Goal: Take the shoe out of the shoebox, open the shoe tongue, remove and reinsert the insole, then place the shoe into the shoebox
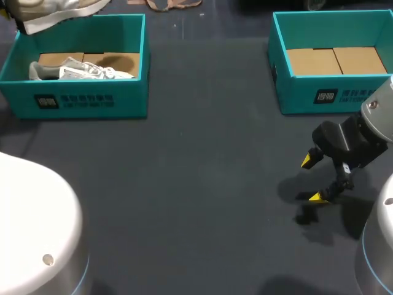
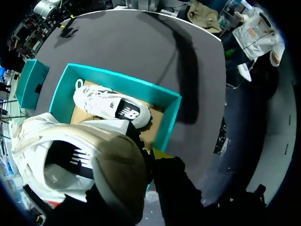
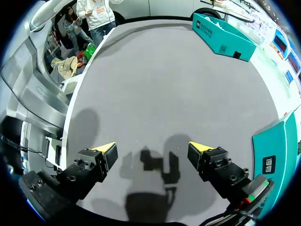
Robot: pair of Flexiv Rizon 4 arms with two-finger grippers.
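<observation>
A white shoe [image 2: 70,155] with a black logo hangs above the left teal shoebox [image 1: 80,101], with my left gripper [image 2: 141,155] shut on its collar; one yellow fingertip [image 2: 160,153] shows beside it. In the head view this held shoe [image 1: 55,12] is at the far left, over the box's back edge. A second white shoe [image 1: 80,70] [image 2: 113,106] lies on its side inside that shoebox [image 2: 169,117]. My right gripper [image 1: 316,178] [image 3: 153,150] hovers open low over bare table in front of the right shoebox [image 1: 331,92], with nothing between its fingers.
The right shoebox [image 3: 277,146] holds only brown cardboard [image 1: 334,61] and stands just beside my right gripper. The white arm bases [image 1: 31,227] fill the near corners. Dark table [image 1: 196,184] stretches between the two boxes.
</observation>
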